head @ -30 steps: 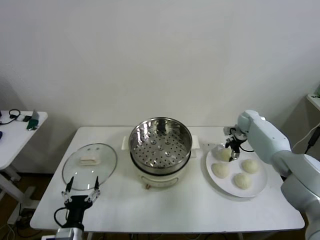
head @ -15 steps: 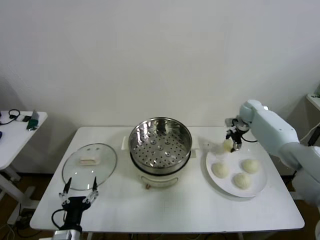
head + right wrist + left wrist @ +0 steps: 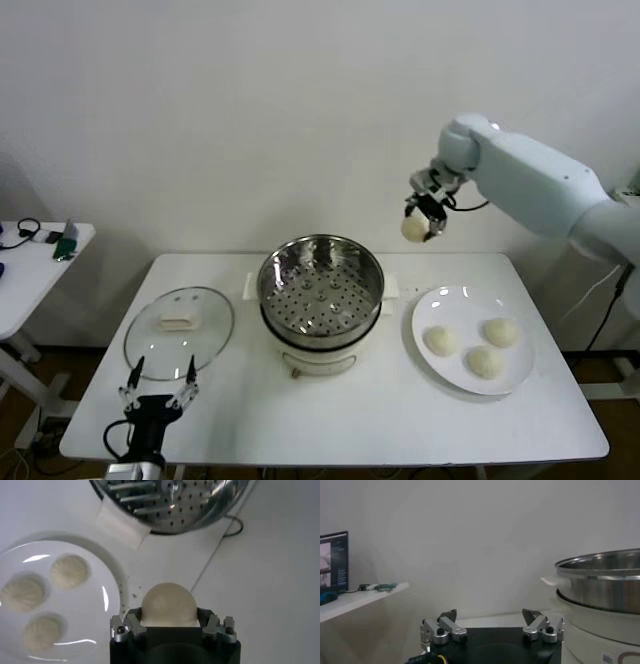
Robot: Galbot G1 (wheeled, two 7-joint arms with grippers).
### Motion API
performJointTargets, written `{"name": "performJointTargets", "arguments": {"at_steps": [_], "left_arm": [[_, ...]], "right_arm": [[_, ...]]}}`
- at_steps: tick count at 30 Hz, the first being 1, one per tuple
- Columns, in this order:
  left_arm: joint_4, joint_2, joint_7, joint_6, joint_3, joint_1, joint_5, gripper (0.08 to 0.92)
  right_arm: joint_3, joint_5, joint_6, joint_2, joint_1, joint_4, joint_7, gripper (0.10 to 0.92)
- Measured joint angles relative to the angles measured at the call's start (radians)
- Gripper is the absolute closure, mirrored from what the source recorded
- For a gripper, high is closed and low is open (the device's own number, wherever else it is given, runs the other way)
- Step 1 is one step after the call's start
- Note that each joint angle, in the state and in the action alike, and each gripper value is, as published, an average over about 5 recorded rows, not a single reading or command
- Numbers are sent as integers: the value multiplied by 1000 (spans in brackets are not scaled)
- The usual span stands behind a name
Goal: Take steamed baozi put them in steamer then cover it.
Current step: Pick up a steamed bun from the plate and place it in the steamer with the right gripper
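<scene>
Left gripper [image 3: 160,385], fingers spread wide, parked at the table's [image 3: 330,420] near left edge, just nearer than the cover [image 3: 179,331]. Centre: open steamer [image 3: 321,290]. Right: plate [image 3: 455,300] bearing three steamed baozi [image 3: 484,361]. Right of centre, raised: right gripper [image 3: 424,218] clamped on the fourth baozi [image 3: 414,229].

White wall [image 3: 200,120], side table [image 3: 30,270] (cluttered)

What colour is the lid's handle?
Cream-white, on the clear glass lid; the handle shows best in the head view.
</scene>
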State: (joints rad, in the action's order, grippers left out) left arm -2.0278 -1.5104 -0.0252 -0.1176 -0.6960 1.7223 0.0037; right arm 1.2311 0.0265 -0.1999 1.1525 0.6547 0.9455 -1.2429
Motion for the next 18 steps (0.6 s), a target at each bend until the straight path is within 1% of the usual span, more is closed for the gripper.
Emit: {"name": "performJointTargets", "arguments": {"at_steps": [4, 7, 12, 18], "left_arm": [[-2, 2, -1, 0, 1, 4, -3, 177], [-4, 3, -1, 0, 2, 8, -3, 177], [-6, 3, 0, -1, 2, 13, -4, 177], [-7, 2, 1, -3, -2, 17, -5, 177]], "right_arm": [[32, -10, -32, 43, 30, 60, -1, 313], [41, -50, -64, 78, 31, 86, 2, 312], [32, -158, -128, 141, -7, 99, 15, 311], [-1, -298, -201, 211, -85, 75, 31, 313]]}}
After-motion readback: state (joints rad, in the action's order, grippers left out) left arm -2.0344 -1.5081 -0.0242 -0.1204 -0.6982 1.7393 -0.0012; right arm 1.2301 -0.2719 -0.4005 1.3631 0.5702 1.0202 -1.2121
